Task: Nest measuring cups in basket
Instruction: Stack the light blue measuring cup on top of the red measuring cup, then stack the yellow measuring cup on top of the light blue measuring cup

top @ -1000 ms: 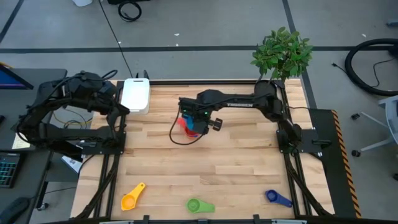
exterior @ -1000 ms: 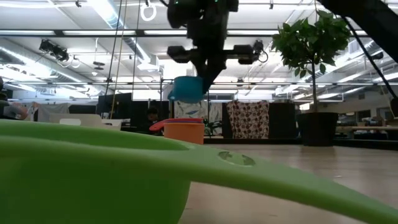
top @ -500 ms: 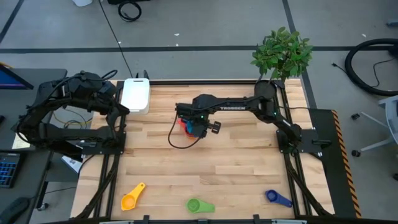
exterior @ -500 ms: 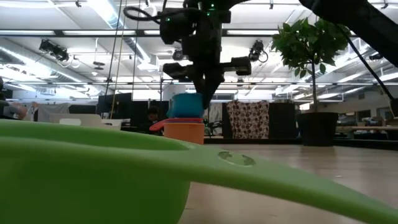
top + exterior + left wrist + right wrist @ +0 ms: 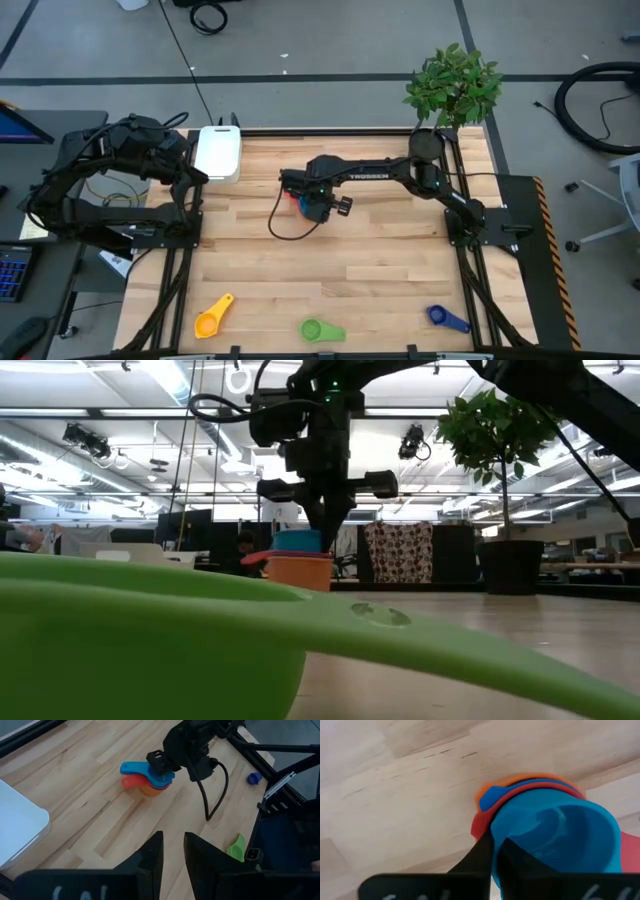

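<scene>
On the table's middle stands a stack of measuring cups [image 5: 298, 200]: an orange one [image 5: 297, 572] at the bottom, a blue one in it, a red one [image 5: 131, 781] in that, and a light blue one [image 5: 298, 540] on top. My right gripper [image 5: 495, 857] comes down from above, shut on the light blue cup. The white basket [image 5: 218, 152] stands at the far left with no cup showing in it. A yellow cup [image 5: 212, 318], a green cup [image 5: 320, 329] and a dark blue cup [image 5: 445, 318] lie along the near edge. My left gripper [image 5: 173, 855] waits open, high beside the basket. My right gripper has the light blue cup by its bowl wall at the rim [image 5: 496, 827], one finger inside the bowl and one outside. The fingers point straight down. The cup sits upright in the red cup, its handle [image 5: 132, 768] lying over the red handle.
A potted plant [image 5: 455, 85] stands at the far right corner. A black cable [image 5: 285, 225] loops down from my right arm onto the wood near the stack. The green cup's bowl [image 5: 150, 640] fills the low view's foreground. Bare wood lies between the stack and the near cups.
My right gripper has come down with the light blue cup and a little toward the table's left. The cup hung clear above the stack before; now it sits in the red cup.
</scene>
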Controlling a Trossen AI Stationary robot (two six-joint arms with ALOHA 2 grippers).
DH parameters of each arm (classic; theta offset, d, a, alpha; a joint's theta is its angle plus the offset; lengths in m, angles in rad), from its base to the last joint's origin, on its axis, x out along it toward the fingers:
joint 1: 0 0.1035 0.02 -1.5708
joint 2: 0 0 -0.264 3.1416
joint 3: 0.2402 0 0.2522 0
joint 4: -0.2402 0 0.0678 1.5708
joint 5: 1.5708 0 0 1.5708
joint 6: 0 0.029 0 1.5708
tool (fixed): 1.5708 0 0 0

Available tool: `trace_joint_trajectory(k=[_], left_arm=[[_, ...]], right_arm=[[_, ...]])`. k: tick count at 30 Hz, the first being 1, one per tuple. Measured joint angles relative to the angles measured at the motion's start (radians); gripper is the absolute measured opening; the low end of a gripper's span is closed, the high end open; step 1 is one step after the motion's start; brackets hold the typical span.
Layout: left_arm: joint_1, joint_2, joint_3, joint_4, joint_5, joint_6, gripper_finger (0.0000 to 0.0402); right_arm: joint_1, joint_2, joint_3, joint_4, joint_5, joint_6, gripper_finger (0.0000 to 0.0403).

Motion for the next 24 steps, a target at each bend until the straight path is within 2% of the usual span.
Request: trace_joint_trajectory(k=[6,17,24], left_arm=[[0.000,0.000,0.000,-0.001,0.000,0.000,0.0082],[0.000,0.000,0.000,-0.002,0.001,0.000,0.0082],[0.000,0.000,0.000,-0.002,0.000,0.000,0.0082]], right_arm=[[-0.003,0.000,0.000,-0.010,-0.007,0.076,0.0073],[0.011,-0.019,0.001,-0.013,0.087,0.089,0.0077],[0.014,-0.069,0.001,-0.012,0.077,0.093,0.0078]])
